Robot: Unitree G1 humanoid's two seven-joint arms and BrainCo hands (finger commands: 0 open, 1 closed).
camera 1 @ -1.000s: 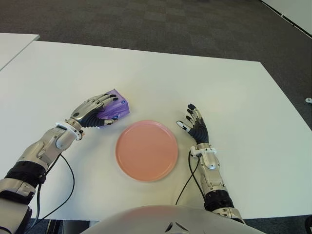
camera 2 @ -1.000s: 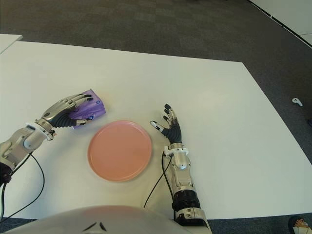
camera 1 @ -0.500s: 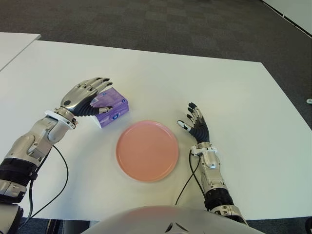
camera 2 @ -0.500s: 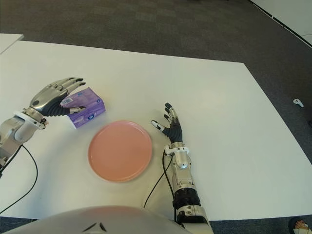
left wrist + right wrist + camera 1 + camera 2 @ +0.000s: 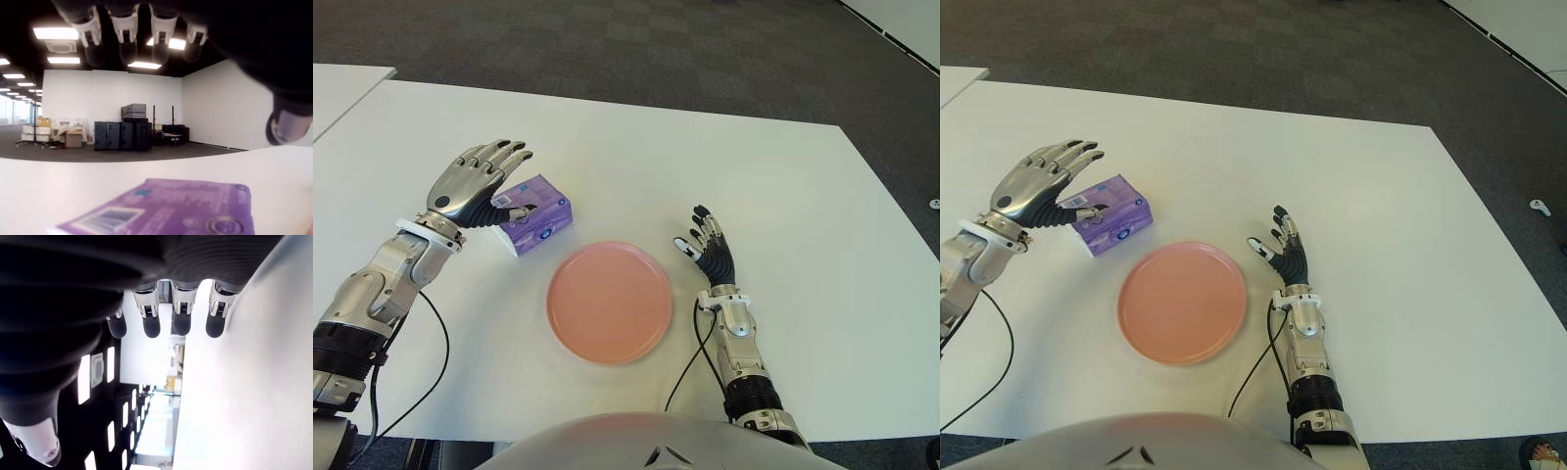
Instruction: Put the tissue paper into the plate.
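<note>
– Purple tissue pack: held?
– No, it lies on the bench, left of the pink plate. The left hand hovers, fingers spread; the right hand is relaxed, empty.

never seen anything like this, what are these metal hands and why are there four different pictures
This is a humanoid robot with two arms that end in several-fingered hands. The two wide pictures come from a stereo camera on its head, looking down at a white table. The two dark close-ups come from a camera on each wrist, looking along that hand's own fingers. On the table lie a pink plate and a purple tissue pack, which sits left of the plate, not in it. The left hand is open above the pack and grips nothing. The right hand shows open to the right of the plate, idle.
</note>
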